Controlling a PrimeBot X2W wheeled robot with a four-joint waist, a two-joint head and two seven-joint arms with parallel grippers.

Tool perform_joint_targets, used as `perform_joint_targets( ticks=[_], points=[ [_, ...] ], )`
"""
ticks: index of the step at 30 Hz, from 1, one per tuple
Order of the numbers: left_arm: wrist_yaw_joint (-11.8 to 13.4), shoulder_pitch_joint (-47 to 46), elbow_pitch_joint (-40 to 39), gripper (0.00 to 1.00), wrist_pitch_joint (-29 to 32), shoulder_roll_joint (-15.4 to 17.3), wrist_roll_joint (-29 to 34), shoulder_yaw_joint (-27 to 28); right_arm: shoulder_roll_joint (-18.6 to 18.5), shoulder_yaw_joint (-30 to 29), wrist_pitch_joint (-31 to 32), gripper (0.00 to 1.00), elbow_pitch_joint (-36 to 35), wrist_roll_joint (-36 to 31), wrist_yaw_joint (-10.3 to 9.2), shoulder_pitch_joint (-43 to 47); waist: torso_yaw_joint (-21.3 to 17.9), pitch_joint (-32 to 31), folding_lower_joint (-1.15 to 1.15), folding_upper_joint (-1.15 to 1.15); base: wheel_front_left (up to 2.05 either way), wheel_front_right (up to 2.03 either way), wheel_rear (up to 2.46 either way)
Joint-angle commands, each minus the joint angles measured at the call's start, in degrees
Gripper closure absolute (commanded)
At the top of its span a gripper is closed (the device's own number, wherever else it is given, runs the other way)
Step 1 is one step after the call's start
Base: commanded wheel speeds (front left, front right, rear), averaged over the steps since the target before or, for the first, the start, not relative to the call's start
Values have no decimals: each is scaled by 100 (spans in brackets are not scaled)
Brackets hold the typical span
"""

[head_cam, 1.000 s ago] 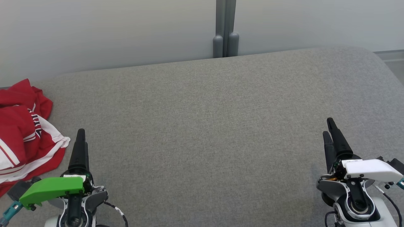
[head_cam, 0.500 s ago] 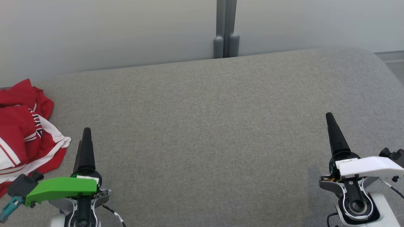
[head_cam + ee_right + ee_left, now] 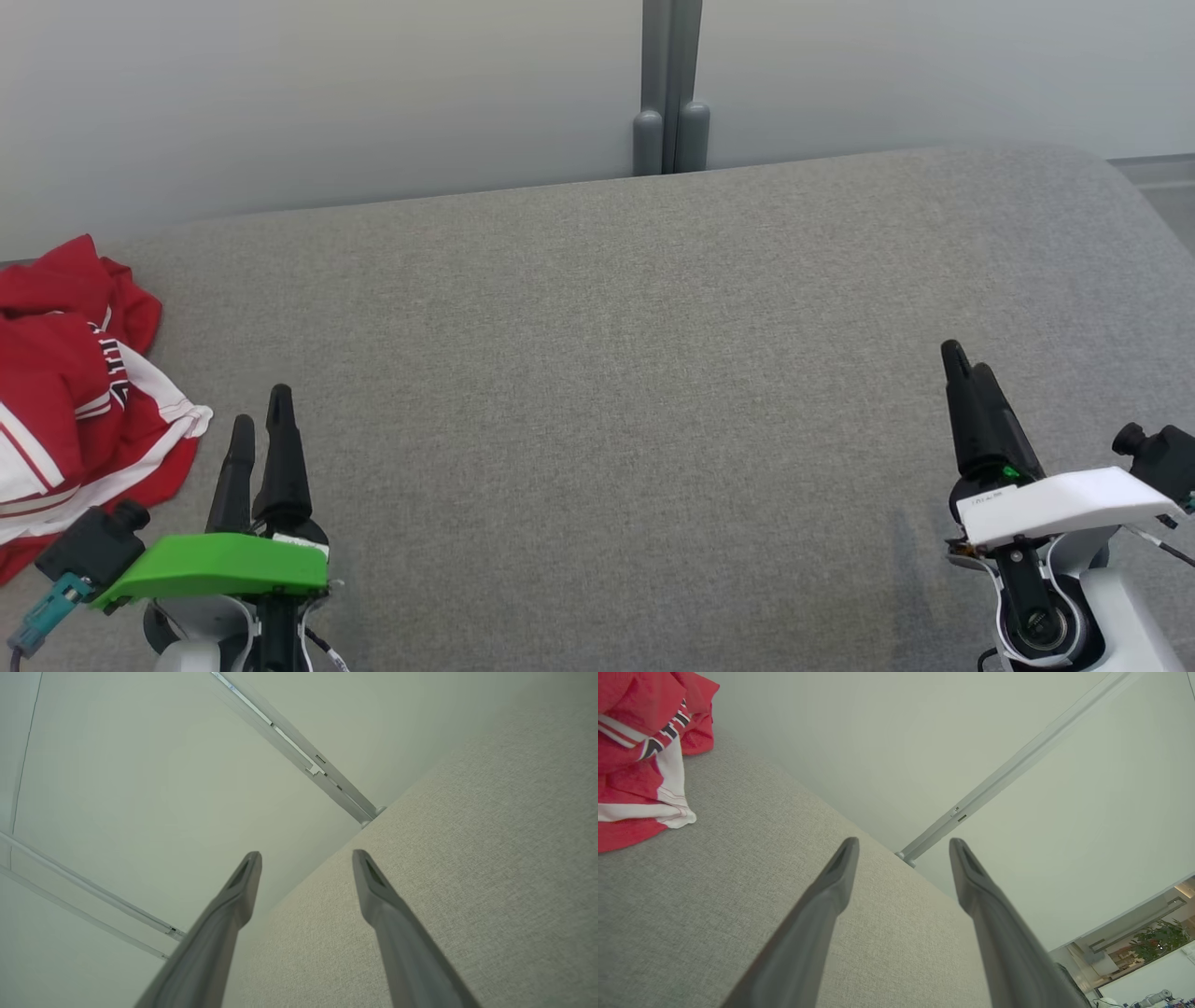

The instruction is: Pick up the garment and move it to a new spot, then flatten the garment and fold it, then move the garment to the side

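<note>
The garment (image 3: 65, 392) is a red shirt with white stripes and dark lettering, lying crumpled at the far left edge of the grey cushioned surface (image 3: 607, 373). In the left wrist view the garment (image 3: 640, 756) fills the upper left corner. My left gripper (image 3: 260, 411) hovers just right of the garment, open and empty, its fingers pointing toward the back wall. In its own wrist view the left gripper (image 3: 903, 845) shows a wide gap between the fingers. My right gripper (image 3: 966, 364) stands open and empty at the lower right, far from the garment; the right gripper (image 3: 306, 857) also shows parted fingers.
A pale wall with a grey vertical post (image 3: 670, 89) runs behind the surface. The cushion's rounded right corner (image 3: 1102, 177) drops off to the floor. Broad bare grey fabric lies between my two grippers.
Both wrists have rolled, so each gripper's two fingers now show side by side. The left gripper drifted slightly right; the right one shifted slightly left. The garment has not moved.
</note>
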Motion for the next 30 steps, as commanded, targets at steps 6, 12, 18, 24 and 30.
perform_joint_targets(
  ticks=[6,12,18,24,30],
  points=[
    [68,45,-174,0,-139,39,762,-94,-148,150,-144,0,-128,-831,3,35,6,-7,0,0,0,0,0],
    [107,91,-251,0,-244,42,1306,-187,-200,216,-231,0,-179,-1472,3,67,12,0,0,0,0,0,0],
    [134,140,-354,0,-359,45,1755,-265,-227,243,-328,0,-215,-2010,3,123,22,8,0,0,0,0,0],
    [177,202,-358,0,-435,46,2068,-296,-249,283,-398,0,-189,-2470,3,145,23,10,0,0,0,0,0],
    [211,236,-375,0,-520,48,2401,-346,-239,318,-475,0,-238,-2797,4,169,24,7,0,0,0,0,0]
  ],
)
